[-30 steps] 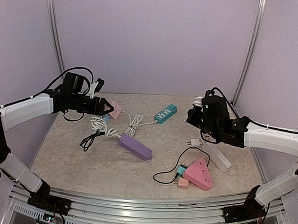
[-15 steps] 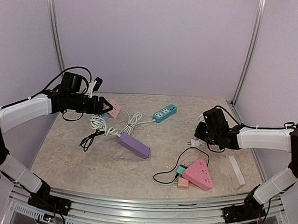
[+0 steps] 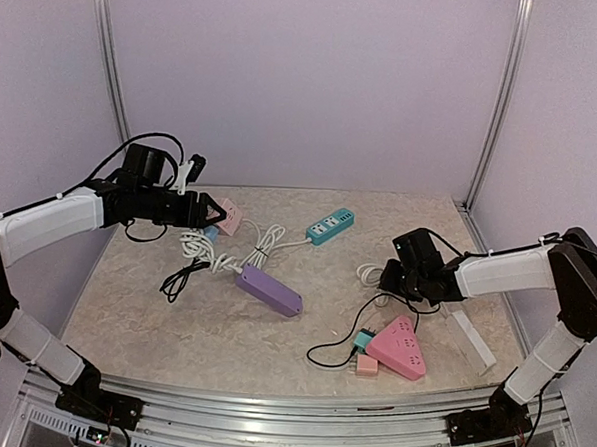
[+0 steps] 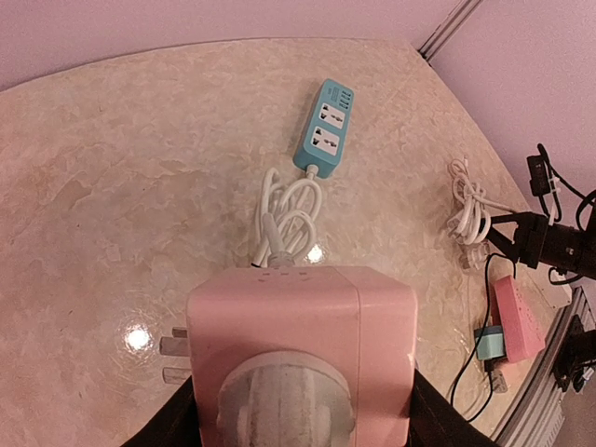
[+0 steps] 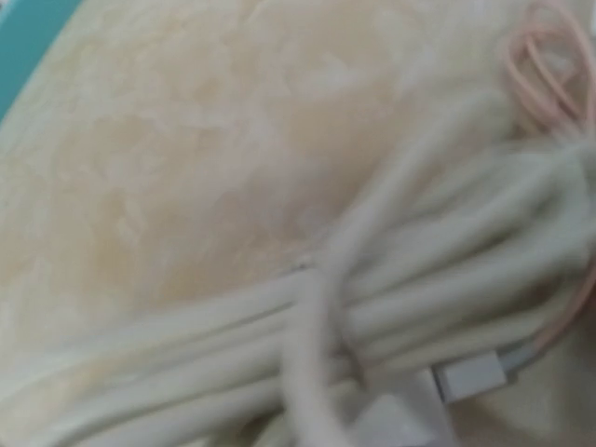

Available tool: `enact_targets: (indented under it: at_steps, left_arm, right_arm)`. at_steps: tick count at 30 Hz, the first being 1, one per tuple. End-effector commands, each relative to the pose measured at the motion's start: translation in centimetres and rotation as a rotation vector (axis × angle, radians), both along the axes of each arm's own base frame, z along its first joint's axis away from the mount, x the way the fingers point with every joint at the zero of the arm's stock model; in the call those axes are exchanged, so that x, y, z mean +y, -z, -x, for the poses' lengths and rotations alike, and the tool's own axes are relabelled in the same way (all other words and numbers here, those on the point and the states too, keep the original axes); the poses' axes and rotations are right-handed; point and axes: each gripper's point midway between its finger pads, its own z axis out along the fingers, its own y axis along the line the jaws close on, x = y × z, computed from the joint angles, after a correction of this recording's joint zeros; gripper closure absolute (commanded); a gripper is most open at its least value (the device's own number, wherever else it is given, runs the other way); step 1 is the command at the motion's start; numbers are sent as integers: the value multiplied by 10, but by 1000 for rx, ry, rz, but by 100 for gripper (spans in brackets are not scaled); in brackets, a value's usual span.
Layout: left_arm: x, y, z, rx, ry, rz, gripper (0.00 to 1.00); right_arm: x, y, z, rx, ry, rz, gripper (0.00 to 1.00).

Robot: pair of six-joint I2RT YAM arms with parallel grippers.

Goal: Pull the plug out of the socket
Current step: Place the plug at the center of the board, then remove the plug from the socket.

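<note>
My left gripper point(image 3: 219, 217) is shut on a pink cube socket point(image 3: 229, 217) and holds it above the table at the back left. In the left wrist view the cube point(image 4: 303, 345) fills the space between my black fingers, with a pale round plug point(image 4: 279, 400) in its near face and metal prongs point(image 4: 172, 346) on its left side. My right gripper point(image 3: 400, 276) is low over the table at the right, beside a coiled white cable point(image 3: 369, 275). The right wrist view shows this blurred cable bundle point(image 5: 391, 307) very close; the fingers do not show.
A teal power strip point(image 3: 332, 226) lies at the back with its white cord coiled point(image 3: 262, 247). A purple strip point(image 3: 271, 290) lies mid-table, with a black cable point(image 3: 181, 275) to its left. A pink triangular strip point(image 3: 397, 347) with small plugs point(image 3: 364, 339) lies front right. A white strip point(image 3: 470, 338) lies far right.
My right arm has dropped low towards the table. The white strip now lies at the far right, and the white cable bundle shows beside the gripper. The left arm has hardly moved.
</note>
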Motion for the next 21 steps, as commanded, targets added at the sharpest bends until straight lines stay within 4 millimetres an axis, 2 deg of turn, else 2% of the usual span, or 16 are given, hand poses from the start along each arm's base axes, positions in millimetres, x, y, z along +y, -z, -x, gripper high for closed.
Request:
enact_targets:
  at_steps: [1,2,5,10,17,21]
  left_arm:
    - [-14,-40,-6,-127,38,81,100]
    - [-15,-40,-5,-127,40,82,100]
    - [-17,-40,-5,-124,46,84,100]
    - [-23,-34,-4,-86,66,105,100]
    - [-29,-21,-6,-18,85,121,100]
    - [-33,-16,-6,5,101,134,100]
  right_arm:
    - [0,-5,-8,-12,8,0,45]
    - [-1,-8,-8,-19,11,-1,38]
    - [-7,-16,-5,-29,21,18,27]
    - [-18,-50,-4,-99,29,41,13]
    - [-26,-105,4,-217,14,90,4]
    - [-10,-142,9,-320,-71,97,3]
